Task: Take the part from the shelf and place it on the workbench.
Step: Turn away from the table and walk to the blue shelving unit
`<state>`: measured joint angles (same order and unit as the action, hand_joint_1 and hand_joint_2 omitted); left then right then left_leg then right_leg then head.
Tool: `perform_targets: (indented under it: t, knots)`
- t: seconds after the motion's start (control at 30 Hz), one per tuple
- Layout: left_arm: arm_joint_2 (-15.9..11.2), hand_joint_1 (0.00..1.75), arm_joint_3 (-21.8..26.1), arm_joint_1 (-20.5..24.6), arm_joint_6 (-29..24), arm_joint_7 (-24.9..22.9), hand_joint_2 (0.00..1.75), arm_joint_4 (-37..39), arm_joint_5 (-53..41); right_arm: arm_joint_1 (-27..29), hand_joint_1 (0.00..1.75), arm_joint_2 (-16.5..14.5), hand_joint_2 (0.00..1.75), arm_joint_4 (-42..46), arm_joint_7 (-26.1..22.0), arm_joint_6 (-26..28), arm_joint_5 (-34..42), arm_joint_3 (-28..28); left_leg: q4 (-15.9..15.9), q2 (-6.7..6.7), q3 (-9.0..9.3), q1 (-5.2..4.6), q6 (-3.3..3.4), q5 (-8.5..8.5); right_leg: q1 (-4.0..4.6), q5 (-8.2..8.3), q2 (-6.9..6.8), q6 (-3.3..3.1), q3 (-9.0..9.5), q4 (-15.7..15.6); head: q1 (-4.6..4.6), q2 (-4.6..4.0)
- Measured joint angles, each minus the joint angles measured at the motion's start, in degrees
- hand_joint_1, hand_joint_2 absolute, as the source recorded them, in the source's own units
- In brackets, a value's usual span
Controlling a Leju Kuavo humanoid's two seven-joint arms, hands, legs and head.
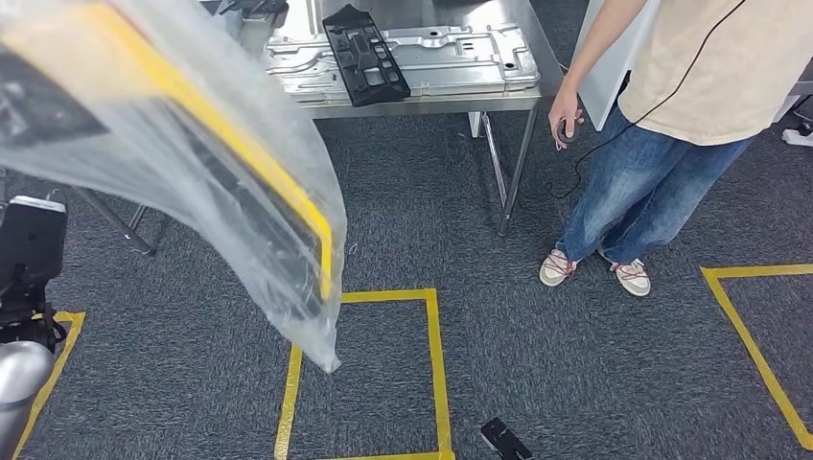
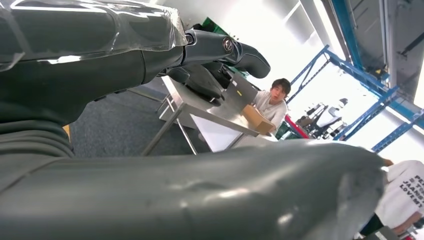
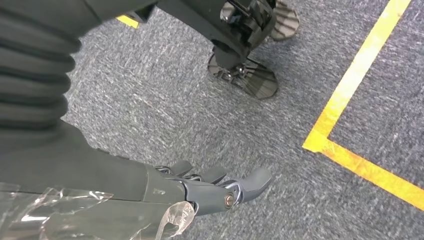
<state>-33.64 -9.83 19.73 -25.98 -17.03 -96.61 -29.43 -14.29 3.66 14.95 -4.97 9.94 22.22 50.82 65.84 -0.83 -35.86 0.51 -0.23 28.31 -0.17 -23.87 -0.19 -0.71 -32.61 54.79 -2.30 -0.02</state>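
Currently the part, a flat black panel with a yellow edge inside a clear plastic bag, hangs in the air at 9–10 o'clock in the head view, long axis running from 10 o'clock down to 5 o'clock, lower end above the yellow floor tape. Left hand: fingers extended, grip on the part cannot be told; right hand holds nothing, fingers loosely spread above carpet. Steel surface at 12 o'clock carries a black tray; no legible writing on the part.

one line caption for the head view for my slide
Clear plastic bag with a yellow-edged dark part hangs before a steel workbench, a person in jeans beside it.
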Motion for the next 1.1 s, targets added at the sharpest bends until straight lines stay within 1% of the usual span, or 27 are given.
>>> perform_targets:
  t: [0.07, 0.1, 0.13, 0.2, 0.23, 0.27, 0.3, 0.37, 0.4, 0.43, 0.47, 0.5, 0.57, 0.6, 0.63, 0.7, 0.73, 0.77, 0.8, 0.83, 0.87, 0.9, 0.93, 0.97, 1.0, 1.03, 1.1]
  knots:
    - [0.0, 0.00, 0.0, 0.3, 0.1, 0.0, 0.00, 0.0, 0.0, 0.0, 0.00, 0.0, 0.00, 0.0, 0.0, -0.1, 0.1, 0.0, -8.6, -1.55, 4.19, -0.46, 0.72, -3.22, 0.21, 0.06, -0.52, 0.17, 0.04, 0.0, -0.01, -0.01]
    - [0.0, 0.00, 0.0, 0.5, 0.1, 0.1, 0.00, 0.0, 0.0, 0.1, 0.00, 0.0, 0.00, 0.0, 0.0, -0.1, 0.2, 0.0, -11.1, -2.12, 5.20, -0.73, 1.06, -3.93, 0.32, 0.10, -0.83, 0.35, -0.03, 0.1, 0.00, -0.01]
    - [0.0, 0.00, 0.0, 0.5, 0.1, 0.1, 0.00, -0.1, 0.0, 0.1, 0.00, 0.0, 0.00, 0.0, 0.0, 0.0, 0.3, 0.0, -12.1, -2.33, 5.44, -0.98, 1.35, -4.10, 0.41, 0.15, -1.23, 0.59, -0.13, 0.1, 0.01, -0.01]
    - [0.0, 0.00, 0.0, 0.5, 0.2, 0.2, 0.00, -0.2, -0.2, 0.2, 0.00, 0.0, 0.00, 0.0, 0.0, 0.0, 0.4, 0.0, -12.4, -1.35, 5.17, -0.98, 1.89, -4.55, 0.46, 0.15, -2.00, 1.18, -0.30, 0.1, 0.02, 0.00]
    - [0.0, 0.00, 0.0, 0.5, 0.2, 0.2, 0.00, -0.2, -0.3, 0.2, 0.00, 0.1, 0.00, 0.0, 0.0, 0.0, 0.5, -0.1, -12.5, -0.83, 5.13, -0.83, 2.16, -4.86, 0.41, -0.26, -1.90, 1.51, -0.46, 0.5, 0.03, 0.00]
    - [0.0, 0.00, -0.1, 0.6, 0.2, 0.2, 0.00, -0.2, -0.3, 0.2, 0.00, 0.1, 0.00, 0.0, 0.0, 0.0, 0.5, -0.1, -12.7, -0.37, 5.12, -0.63, 2.46, -5.19, 0.36, -1.32, -1.50, 1.83, -1.02, 1.9, 0.06, 0.00]
    - [0.0, 0.00, -0.1, 0.5, 0.2, 0.2, 0.00, -0.3, -0.4, 0.2, 0.00, 0.1, 0.00, 0.0, 0.0, 0.0, 0.5, -0.1, -12.8, 0.04, 5.11, -0.43, 2.70, -5.45, 0.29, -3.04, -0.89, 2.10, -2.14, 4.5, 0.09, 0.00]
    - [0.0, 0.00, -0.3, 0.4, 0.2, 0.2, 0.00, -0.3, -0.4, 0.3, 0.00, 0.1, 0.00, 0.0, 0.0, 0.1, 0.5, -0.1, -12.8, 0.96, 4.84, -0.40, 2.99, -5.70, 0.13, -7.14, -0.15, 2.44, -5.62, 12.6, 0.13, 0.00]
    - [0.0, 0.00, -0.4, 0.2, 0.3, 0.2, 0.00, -0.3, -0.4, 0.4, 0.00, 0.1, 0.00, 0.0, 0.0, 0.0, 0.5, -0.2, -12.8, 1.50, 4.71, -0.40, 3.03, -5.77, 0.04, -8.32, -0.09, 2.57, -7.09, 16.0, 0.13, 0.00]
    - [0.1, 0.00, -0.5, 0.1, 0.3, 0.2, 0.00, -0.3, -0.4, 0.5, 0.00, 0.1, 0.00, 0.0, 0.0, 0.0, 0.6, -0.2, -12.7, 2.09, 4.61, -0.38, 3.02, -5.84, -0.06, -8.46, -0.07, 2.68, -7.69, 17.5, 0.13, 0.00]
    - [0.1, 0.00, -0.5, 0.0, 0.3, 0.2, 0.00, -0.3, -0.4, 0.5, 0.00, 0.1, 0.00, 0.0, 0.0, 0.0, 0.6, -0.2, -12.7, 2.70, 4.55, -0.34, 2.97, -5.90, -0.18, -7.45, 0.04, 2.74, -7.08, 16.5, 0.13, 0.00]
    - [0.1, 0.00, -0.5, -0.1, 0.3, 0.2, 0.00, -0.3, -0.4, 0.6, 0.00, 0.1, 0.00, 0.0, 0.0, 0.0, 0.6, -0.3, -12.6, 3.33, 4.53, -0.28, 2.90, -5.92, -0.32, -5.63, 0.36, 2.75, -5.39, 13.3, 0.13, 0.00]
    - [0.0, 0.00, -0.5, -0.1, 0.3, 0.2, 0.00, -0.3, -0.4, 0.6, 0.00, 0.1, 0.00, 0.0, 0.0, 0.0, 0.6, -0.4, -12.2, 4.49, 4.29, -0.25, 2.55, -5.85, -0.73, -2.24, 2.50, 2.69, -1.15, 4.9, 0.13, 0.00]
    - [0.0, 0.00, -0.5, 0.0, 0.3, 0.2, 0.00, -0.3, -0.5, 0.6, 0.00, 0.2, 0.00, 0.0, 0.0, 0.0, 0.6, -0.4, -12.0, 5.02, 4.03, -0.26, 2.26, -5.85, -0.85, -1.42, 3.38, 2.59, 0.15, 2.2, 0.13, 0.00]
    - [0.0, 0.00, -0.5, -0.1, 0.3, 0.2, 0.00, -0.3, -0.7, 0.6, 0.00, 0.2, 0.00, 0.0, -0.1, 0.0, 0.7, -0.5, -11.9, 5.52, 3.73, -0.24, 1.91, -5.91, -0.84, -1.21, 3.91, 2.45, 0.72, 0.8, 0.13, 0.00]
    - [0.0, 0.00, -0.5, -0.1, 0.3, 0.1, 0.00, -0.4, -1.1, 0.6, 0.00, 0.1, 0.00, 0.0, -0.1, -0.1, 0.7, -0.5, -11.9, 6.56, 3.26, -0.02, 1.20, -6.21, -0.66, -1.10, 2.95, 1.93, 0.65, 0.6, 0.12, 0.00]
    - [0.0, 0.00, -0.5, -0.2, 0.3, 0.0, 0.00, -0.4, -1.2, 0.6, 0.00, 0.1, 0.00, 0.0, 0.0, -0.1, 0.6, -0.5, -11.7, 6.39, 2.99, 0.08, 0.91, -6.05, -0.66, -0.95, 2.33, 1.60, 0.64, 0.4, 0.11, 0.00]
    - [0.0, 0.00, -0.5, -0.2, 0.4, 0.0, 0.00, -0.4, -1.3, 0.6, 0.00, 0.1, 0.00, 0.0, 0.0, -0.1, 0.6, -0.5, -10.5, 5.54, 2.32, 0.11, 0.60, -5.26, -0.73, -0.79, 1.68, 1.24, 0.62, 0.3, 0.05, 0.00]
    - [0.0, 0.00, -0.4, -0.2, 0.4, 0.0, 0.00, -0.4, -1.4, 0.6, 0.00, 0.1, 0.00, 0.0, 0.0, -0.1, 0.6, -0.5, -8.0, 4.35, 1.15, 0.12, 0.30, -3.83, -0.83, -0.68, 1.03, 0.95, 0.58, 0.2, -0.01, 0.00]
    - [0.0, 0.00, -0.4, -0.2, 0.4, 0.0, 0.00, -0.5, -1.4, 0.6, 0.00, 0.1, 0.00, 0.0, 0.1, -0.1, 0.6, -0.5, -4.4, 2.94, -0.51, 0.16, 0.00, -1.92, -0.81, -0.65, 0.44, 0.79, 0.54, 0.2, -0.07, 0.00]
    - [0.0, 0.00, -0.5, -0.2, 0.4, -0.1, 0.00, -0.5, -1.3, 0.7, 0.00, 0.1, 0.00, 0.0, 0.1, -0.2, 0.6, -0.5, 0.0, 2.07, -2.50, 0.23, -0.29, 0.07, -0.78, -0.65, -0.18, 0.68, 0.44, 0.2, -0.14, 0.00]
    - [0.0, 0.00, -0.5, -0.4, 0.4, -0.1, 0.00, -0.5, -1.3, 0.8, 0.00, 0.1, 0.00, 0.0, 0.1, -0.2, 0.6, -0.5, 3.7, 1.71, -4.17, 0.34, -0.52, 1.43, -0.76, -0.66, -0.79, 0.68, 0.37, 0.2, -0.14, 0.00]
    - [0.0, 0.00, -0.5, -0.6, 0.4, -0.2, 0.00, -0.5, -1.3, 0.8, 0.00, 0.1, 0.00, 0.0, 0.1, -0.3, 0.6, -0.5, 5.7, 1.49, -5.03, 0.42, -0.67, 1.85, -0.76, -0.67, -1.43, 0.68, 0.32, 0.2, -0.15, 0.00]
    - [0.0, 0.00, -0.5, -0.7, 0.4, -0.2, 0.00, -0.5, -1.3, 0.9, 0.00, 0.1, 0.00, 0.0, 0.1, -0.3, 0.6, -0.5, 5.4, 1.27, -4.77, 0.47, -0.75, 1.24, -0.76, -0.68, -2.07, 0.70, 0.30, 0.2, -0.15, 0.00]
    - [0.0, 0.00, -0.5, -0.7, 0.4, -0.2, 0.00, -0.5, -1.2, 0.9, 0.00, 0.1, 0.00, 0.0, 0.1, -0.3, 0.6, -0.5, 2.6, 0.80, -3.26, 0.49, -0.74, -0.33, -0.76, -0.70, -2.71, 0.74, 0.34, 0.2, -0.15, 0.00]
    - [0.0, 0.00, -0.5, -0.6, 0.4, -0.3, 0.00, -0.6, -1.2, 0.9, 0.00, 0.1, 0.00, 0.0, 0.1, -0.3, 0.6, -0.5, -1.8, -0.14, -0.96, 0.46, -0.63, -2.31, -0.75, -0.75, -3.35, 0.82, 0.42, 0.2, -0.15, 0.00]
    - [0.0, 0.00, -0.4, -0.5, 0.4, -0.4, 0.00, -0.9, -0.8, 0.9, 0.00, 0.1, 0.00, 0.0, 0.0, -0.3, 0.6, -0.5, -9.6, -2.67, 2.90, -0.08, -0.14, -4.81, -0.47, -0.91, -4.46, 1.18, 0.56, 0.2, -0.13, 0.00]
